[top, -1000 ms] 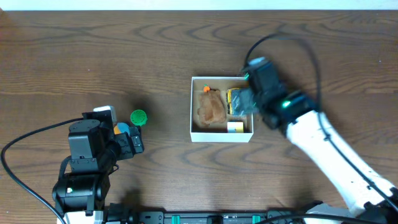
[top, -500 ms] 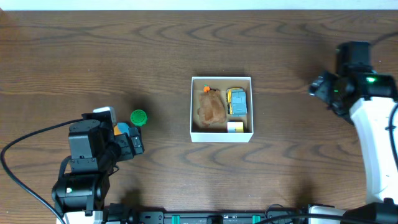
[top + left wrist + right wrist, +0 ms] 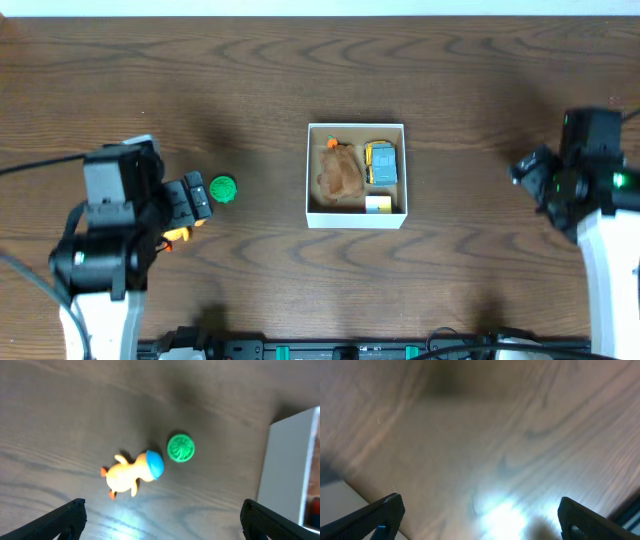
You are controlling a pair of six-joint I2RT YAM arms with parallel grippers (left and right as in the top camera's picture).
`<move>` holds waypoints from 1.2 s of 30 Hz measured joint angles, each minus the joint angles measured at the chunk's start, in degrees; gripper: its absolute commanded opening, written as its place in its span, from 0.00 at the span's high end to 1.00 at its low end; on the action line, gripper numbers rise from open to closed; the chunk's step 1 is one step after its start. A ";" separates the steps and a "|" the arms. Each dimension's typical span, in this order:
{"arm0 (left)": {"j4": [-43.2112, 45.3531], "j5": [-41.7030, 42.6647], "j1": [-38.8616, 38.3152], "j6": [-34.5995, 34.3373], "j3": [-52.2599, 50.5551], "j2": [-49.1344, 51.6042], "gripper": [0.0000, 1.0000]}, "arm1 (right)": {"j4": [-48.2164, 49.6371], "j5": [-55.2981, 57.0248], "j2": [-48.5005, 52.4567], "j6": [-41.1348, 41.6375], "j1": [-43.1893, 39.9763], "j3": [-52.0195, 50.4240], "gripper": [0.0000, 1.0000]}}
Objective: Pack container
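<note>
The container (image 3: 356, 220), a small square white-walled box, stands at the table's middle and holds a brown toy (image 3: 340, 172), a grey and yellow toy car (image 3: 381, 163) and a small yellow block (image 3: 378, 204). Its white wall shows at the right of the left wrist view (image 3: 285, 467). A green round toy (image 3: 222, 189) (image 3: 180, 448) and a yellow duck with a blue cap (image 3: 134, 472) (image 3: 176, 235) lie on the table left of the box. My left gripper (image 3: 160, 520) is open above them, empty. My right gripper (image 3: 480, 517) is open and empty over bare table far right.
The table is dark brown wood (image 3: 300, 80). A white strip runs along the far edge (image 3: 320, 6).
My right arm has pulled away from the container to the far right, leaving the toy car inside. My left arm has shifted left and up.
</note>
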 measured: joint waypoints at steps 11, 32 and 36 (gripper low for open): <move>1.11 -3.52 0.00 4.15 0.00 9.27 0.02 | 11.43 -11.17 -6.64 -17.51 0.00 -16.00 0.01; 5.64 -7.32 0.04 16.61 -0.02 39.32 0.02 | 12.92 -14.97 -5.92 -22.71 0.00 -17.55 0.01; 5.64 -7.34 0.04 16.59 -0.04 42.51 0.02 | 13.25 -15.10 -5.92 -22.73 0.00 -17.55 0.01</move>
